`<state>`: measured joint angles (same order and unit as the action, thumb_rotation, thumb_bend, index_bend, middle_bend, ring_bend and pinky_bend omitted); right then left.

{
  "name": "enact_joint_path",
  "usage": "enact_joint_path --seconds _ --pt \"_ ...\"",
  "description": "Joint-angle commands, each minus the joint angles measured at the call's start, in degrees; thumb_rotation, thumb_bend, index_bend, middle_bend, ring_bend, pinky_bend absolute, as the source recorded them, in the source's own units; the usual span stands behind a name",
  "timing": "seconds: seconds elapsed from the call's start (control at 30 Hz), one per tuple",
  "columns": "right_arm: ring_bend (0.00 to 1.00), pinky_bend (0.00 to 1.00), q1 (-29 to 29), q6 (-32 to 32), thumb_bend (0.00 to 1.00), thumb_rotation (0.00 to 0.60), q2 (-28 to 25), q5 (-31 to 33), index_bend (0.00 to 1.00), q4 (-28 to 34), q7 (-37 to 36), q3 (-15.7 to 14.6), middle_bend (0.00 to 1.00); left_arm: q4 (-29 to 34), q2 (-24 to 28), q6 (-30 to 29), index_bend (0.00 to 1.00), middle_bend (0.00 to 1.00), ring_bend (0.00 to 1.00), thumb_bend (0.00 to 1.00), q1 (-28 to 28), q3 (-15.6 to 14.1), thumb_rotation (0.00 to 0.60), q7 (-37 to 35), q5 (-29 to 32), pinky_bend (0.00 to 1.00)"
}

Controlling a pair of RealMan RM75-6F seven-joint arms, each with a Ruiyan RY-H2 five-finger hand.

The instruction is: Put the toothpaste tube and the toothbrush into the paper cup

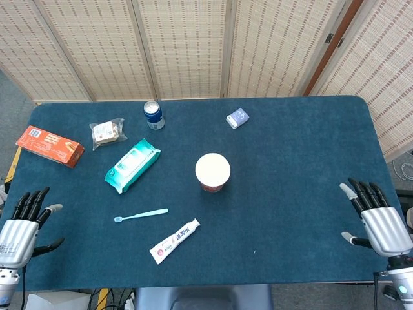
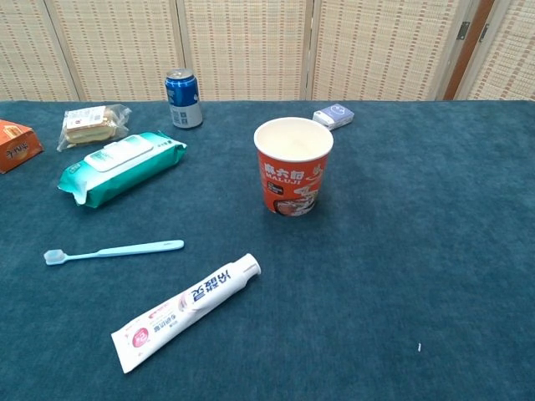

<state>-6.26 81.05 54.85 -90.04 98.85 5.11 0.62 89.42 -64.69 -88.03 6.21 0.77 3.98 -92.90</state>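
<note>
nothing done yet — toothpaste tube (image 2: 185, 312) and toothbrush (image 2: 114, 250) lie near the paper cup (image 2: 292, 165), outside it; left robot hand (image 1: 19, 226) and right robot hand (image 1: 377, 218) spread, empty.

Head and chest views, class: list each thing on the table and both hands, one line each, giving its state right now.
paper cup: upright, open, nothing in it
toothbrush: lying flat, untouched
toothpaste tube: lying flat, cap on
blue can: upright
wet wipes pack: lying flat, lid closed
snack bag: lying flat
orange box: lying flat
small blue box: lying flat
left hand: fingers spread, holding nothing
right hand: fingers spread, holding nothing
</note>
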Motion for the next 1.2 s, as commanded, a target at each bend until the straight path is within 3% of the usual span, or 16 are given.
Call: enact_joint_path --seconds 0.03,0.43,0.77,1.2 --pt "0.00 0.05 0.0 0.0 0.00 0.600 0.0 0.1 0.07 0.0 -0.1 0.0 0.00 0.0 0.0 0.1 0.29 0.00 0.00 0.00 0.1 0.0 0.600 0.0 0.0 0.00" --pt "0.00 0.05 0.0 0.1 0.00 0.600 -0.1 0.0 0.07 0.0 -0.3 0.0 0.00 1.4 1.0 1.1 0.29 0.00 0.00 0.00 0.9 -0.7 0.600 -3.1 -1.3 0.00" --pt "0.00 0.05 0.1 0.3 0.00 0.600 -0.2 0.0 0.07 0.0 -0.6 0.1 0.00 9.7 6.1 7.0 0.29 0.00 0.00 0.00 5.3 -1.8 0.600 -5.0 -4.9 0.00" --pt "0.00 0.05 0.2 1.0 0.00 0.600 -0.3 0.1 0.07 0.0 -1.4 0.5 0.00 13.0 5.9 15.3 0.29 0.00 0.00 0.00 9.8 -2.5 0.600 1.6 -5.1 0.00"
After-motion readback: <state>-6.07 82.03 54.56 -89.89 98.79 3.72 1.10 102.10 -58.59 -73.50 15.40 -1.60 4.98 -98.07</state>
